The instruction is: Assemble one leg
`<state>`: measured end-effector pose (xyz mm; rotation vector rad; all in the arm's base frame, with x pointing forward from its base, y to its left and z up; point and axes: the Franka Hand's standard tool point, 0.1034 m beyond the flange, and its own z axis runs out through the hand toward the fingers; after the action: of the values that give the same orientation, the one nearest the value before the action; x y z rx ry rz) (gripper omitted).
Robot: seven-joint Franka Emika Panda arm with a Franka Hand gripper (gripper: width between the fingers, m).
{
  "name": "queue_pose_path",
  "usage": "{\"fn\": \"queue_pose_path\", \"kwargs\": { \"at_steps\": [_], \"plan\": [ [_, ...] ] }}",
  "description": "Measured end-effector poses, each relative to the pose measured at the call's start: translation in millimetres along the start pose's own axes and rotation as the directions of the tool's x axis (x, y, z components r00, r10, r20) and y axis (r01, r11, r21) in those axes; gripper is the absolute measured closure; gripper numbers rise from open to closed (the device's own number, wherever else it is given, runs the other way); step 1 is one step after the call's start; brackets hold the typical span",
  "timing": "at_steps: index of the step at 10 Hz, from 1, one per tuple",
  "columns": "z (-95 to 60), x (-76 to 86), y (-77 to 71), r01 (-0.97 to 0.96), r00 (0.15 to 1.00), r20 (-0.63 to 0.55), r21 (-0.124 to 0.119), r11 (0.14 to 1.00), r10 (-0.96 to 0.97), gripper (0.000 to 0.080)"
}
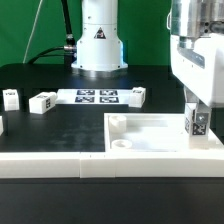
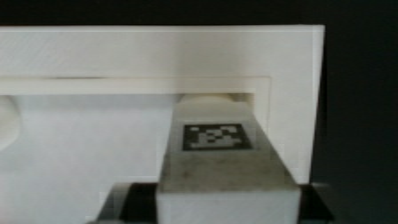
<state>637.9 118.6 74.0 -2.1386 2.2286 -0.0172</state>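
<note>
My gripper [image 1: 196, 110] is shut on a leg [image 1: 197, 123], a small white post with a black-and-white tag, and holds it upright at the near right corner of the white tray [image 1: 150, 137]. In the wrist view the leg [image 2: 217, 150] runs out from between my gripper [image 2: 222, 208] toward the inner corner of the tray [image 2: 160, 50]. I cannot tell whether the leg's lower end touches the tray floor.
Four more legs lie on the black table: three at the exterior view's left [image 1: 10, 97] [image 1: 42, 101] and one beside the marker board [image 1: 138, 95]. The marker board [image 1: 97, 96] lies before the robot base [image 1: 98, 40]. A white rail [image 1: 60, 166] runs along the front.
</note>
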Motion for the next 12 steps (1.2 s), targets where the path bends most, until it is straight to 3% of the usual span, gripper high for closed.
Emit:
{"fn": "queue_pose_path", "kwargs": {
  "at_steps": [2, 3, 4, 5, 7, 11, 12],
  "plan": [
    [0.1, -0.6, 0.0, 0.004, 1.000, 0.002, 0.001, 1.000, -0.004, 0.0508],
    [0.1, -1.4, 0.1, 0.046, 0.999, 0.002, 0.001, 0.999, -0.046, 0.0335],
    [0.0, -3.0, 0.1, 0.098, 0.995, 0.003, 0.001, 0.995, -0.098, 0.0214],
    [0.0, -3.3, 0.2, 0.220, 0.976, 0.002, 0.001, 0.976, -0.220, 0.0170],
    [3.0, 0.7, -3.9, 0.493, 0.870, -0.012, 0.021, 0.870, -0.493, 0.0153],
    [5.0, -4.5, -2.9, 0.757, 0.653, -0.034, -0.002, 0.654, -0.756, 0.0150],
    [3.9, -6.0, -3.8, 0.835, 0.549, -0.041, -0.012, 0.550, -0.835, 0.0150]
  ]
}}
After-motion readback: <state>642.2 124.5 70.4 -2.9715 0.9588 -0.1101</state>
